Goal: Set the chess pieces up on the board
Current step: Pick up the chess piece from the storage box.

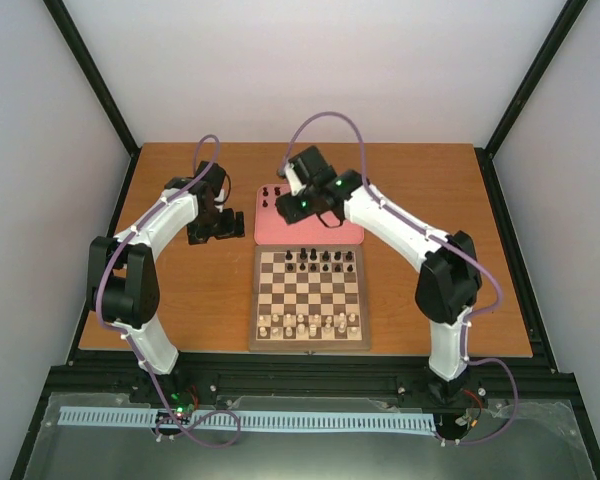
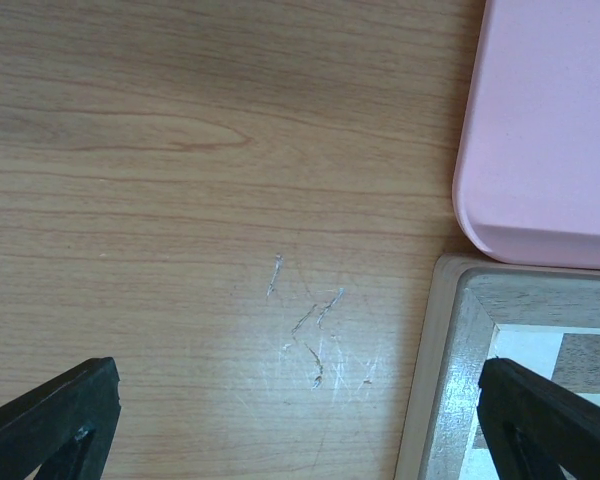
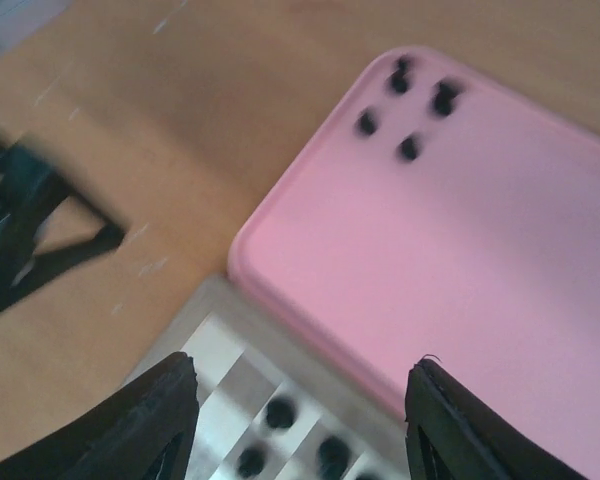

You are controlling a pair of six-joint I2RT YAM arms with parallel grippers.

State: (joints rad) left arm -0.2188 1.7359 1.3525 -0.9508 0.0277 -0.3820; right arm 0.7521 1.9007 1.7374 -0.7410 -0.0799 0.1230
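While the right arm reaches out over the pink tray (image 1: pixel 332 233), its gripper (image 3: pixel 302 372) hangs above the left-middle part of the tray. Its two fingers (image 3: pixel 165 420) stand apart; only tray and board show between them. Nothing held.

Left gripper (image 2: pixel 298 375): spread wide and holding nothing, low over bare table (image 1: pixel 430 200), just left of the spot where tray and board corners meet. The left wrist camera shows scratched wood below it, the tray's rounded corner upper right and the board's light border lower right.

Black chess pieces (image 1: pixel 325 262): most stand on the board, in the two rows on its far side, next to the tray. I cannot count them reliably from above. Four more (image 3: pixel 408 148) sit in a loose cluster in the tray's far-left corner, close to the right gripper. The right wrist view is blurred, so I cannot tell which kinds they are or whether they stand upright.

White pieces (image 1: pixel 310 325) fill the two near rows of the board.

The board lies square on the table between the arms, its far edge just beside the tray's near edge.
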